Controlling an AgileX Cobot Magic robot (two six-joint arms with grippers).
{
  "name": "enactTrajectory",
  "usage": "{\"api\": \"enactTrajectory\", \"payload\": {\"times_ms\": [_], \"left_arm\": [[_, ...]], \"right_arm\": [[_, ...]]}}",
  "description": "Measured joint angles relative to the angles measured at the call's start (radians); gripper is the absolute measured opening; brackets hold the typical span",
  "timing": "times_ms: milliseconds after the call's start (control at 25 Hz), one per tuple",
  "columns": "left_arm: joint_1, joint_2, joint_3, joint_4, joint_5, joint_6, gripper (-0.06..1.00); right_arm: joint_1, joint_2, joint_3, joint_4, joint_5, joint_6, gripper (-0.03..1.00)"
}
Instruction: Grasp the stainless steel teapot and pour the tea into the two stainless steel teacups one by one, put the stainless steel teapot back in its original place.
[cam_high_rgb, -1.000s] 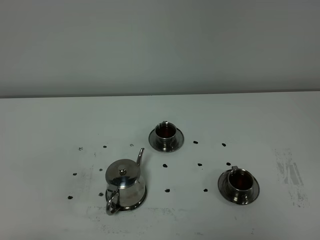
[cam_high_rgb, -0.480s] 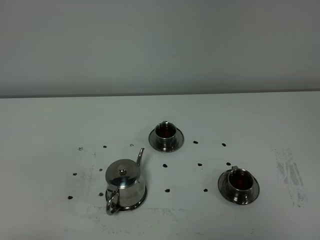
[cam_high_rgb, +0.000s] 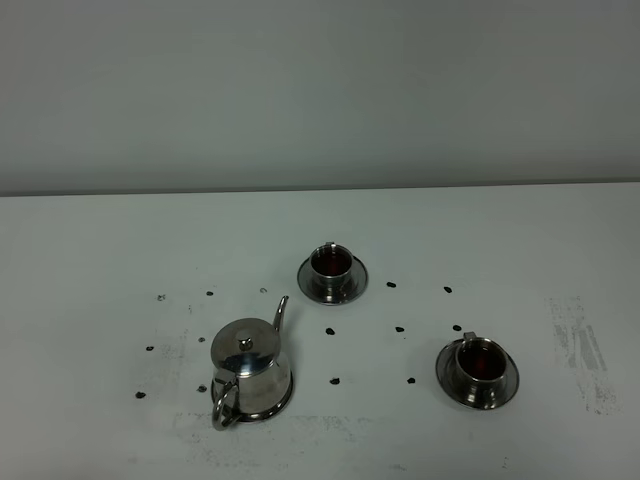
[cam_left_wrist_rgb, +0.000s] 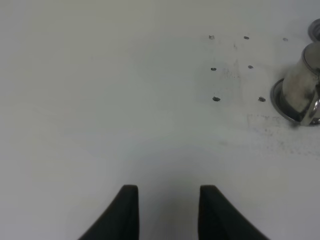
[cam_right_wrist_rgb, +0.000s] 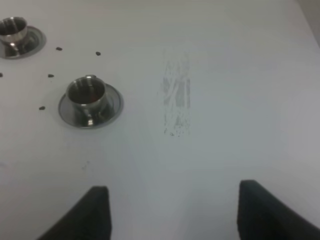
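Observation:
The stainless steel teapot (cam_high_rgb: 250, 368) stands upright on its round saucer (cam_high_rgb: 284, 401), at the front left of the table, spout toward the back and loop handle toward the front. Both stainless steel teacups hold dark tea on their saucers: one at the middle back (cam_high_rgb: 331, 266), one at the front right (cam_high_rgb: 481, 365). Neither arm shows in the high view. My left gripper (cam_left_wrist_rgb: 167, 192) is open over bare table, well away from the teapot (cam_left_wrist_rgb: 303, 84). My right gripper (cam_right_wrist_rgb: 174, 187) is wide open, apart from the near cup (cam_right_wrist_rgb: 88, 95) and the far cup (cam_right_wrist_rgb: 13, 31).
Small dark marks (cam_high_rgb: 331, 331) dot the white table (cam_high_rgb: 100, 250) around the teapot and cups. A grey scuffed patch (cam_high_rgb: 585, 350) lies at the right. A plain wall rises behind the table's far edge.

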Motion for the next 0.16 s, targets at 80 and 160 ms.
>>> {"api": "enactTrajectory", "payload": {"times_ms": [80, 160], "left_arm": [[0.000, 0.000, 0.000, 0.000, 0.000, 0.000, 0.35], [0.000, 0.000, 0.000, 0.000, 0.000, -0.001, 0.35]], "right_arm": [[0.000, 0.000, 0.000, 0.000, 0.000, 0.000, 0.56], [0.000, 0.000, 0.000, 0.000, 0.000, 0.000, 0.56]]}}
